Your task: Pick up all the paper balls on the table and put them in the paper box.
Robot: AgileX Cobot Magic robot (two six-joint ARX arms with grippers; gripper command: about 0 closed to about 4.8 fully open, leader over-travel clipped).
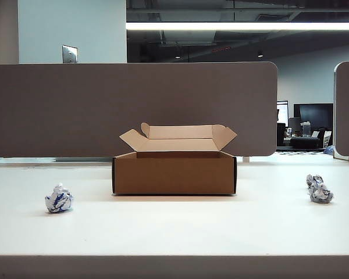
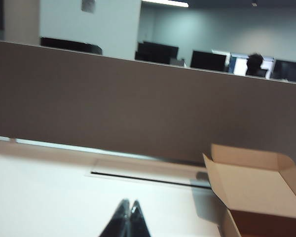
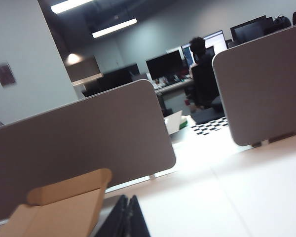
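Note:
The brown paper box (image 1: 174,172) stands open in the middle of the white table (image 1: 174,229), its tan flaps raised at the back. One paper ball (image 1: 59,199) lies to its left. Two more paper balls (image 1: 321,193) (image 1: 314,180) lie close together at the far right. Neither arm shows in the exterior view. My left gripper (image 2: 129,202) is shut and empty above bare tabletop, with the paper box (image 2: 259,190) off to one side. My right gripper (image 3: 128,198) is shut and empty too, beside a flap of the paper box (image 3: 64,207). No paper ball shows in either wrist view.
A grey partition panel (image 1: 134,110) runs behind the box along the table's back edge. A second panel (image 1: 347,110) stands at the far right. A narrow cable slot (image 2: 148,178) is cut into the tabletop near the partition.

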